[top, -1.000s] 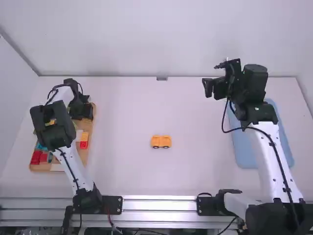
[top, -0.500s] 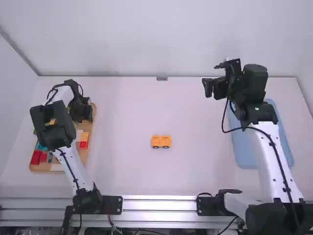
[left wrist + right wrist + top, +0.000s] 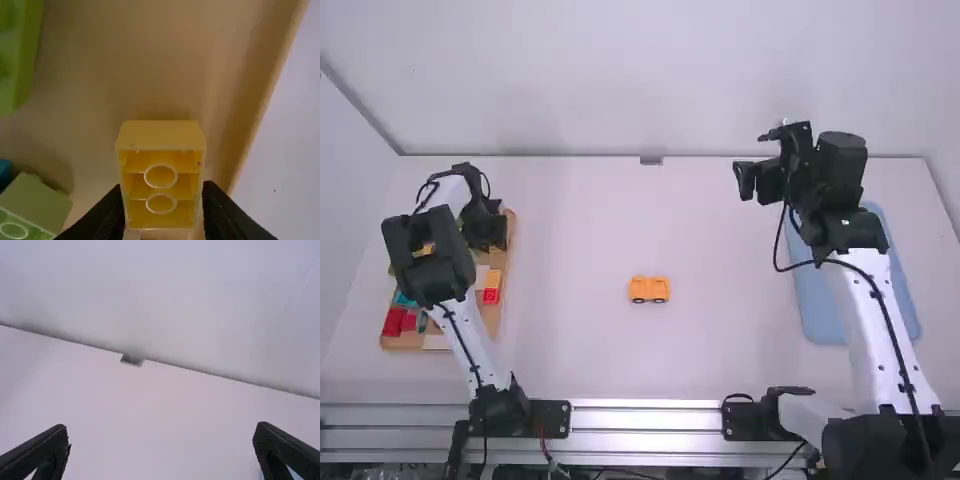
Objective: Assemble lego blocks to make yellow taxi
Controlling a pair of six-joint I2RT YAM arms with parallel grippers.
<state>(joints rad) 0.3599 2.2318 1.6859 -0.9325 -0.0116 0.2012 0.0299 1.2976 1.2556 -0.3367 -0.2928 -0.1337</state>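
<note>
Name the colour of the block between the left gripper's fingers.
Yellow block, clearest in the left wrist view.

The high view is looking forward and down from above and behind the white-and-black left arm (image 3: 470,335) and right arm (image 3: 870,330), taking in the broad white bench (image 3: 570,230) and pale rear wall (image 3: 620,80) from well back. The left wrist view is peering steeply down, very close, into the shallow tan wooden tray (image 3: 496,320), which the high view is also covering. The right wrist view is facing across the bench toward the wall, its horizon slanting; it and the high view are sharing the small grey rectangular piece (image 3: 651,160) at the bench's far edge.
</note>
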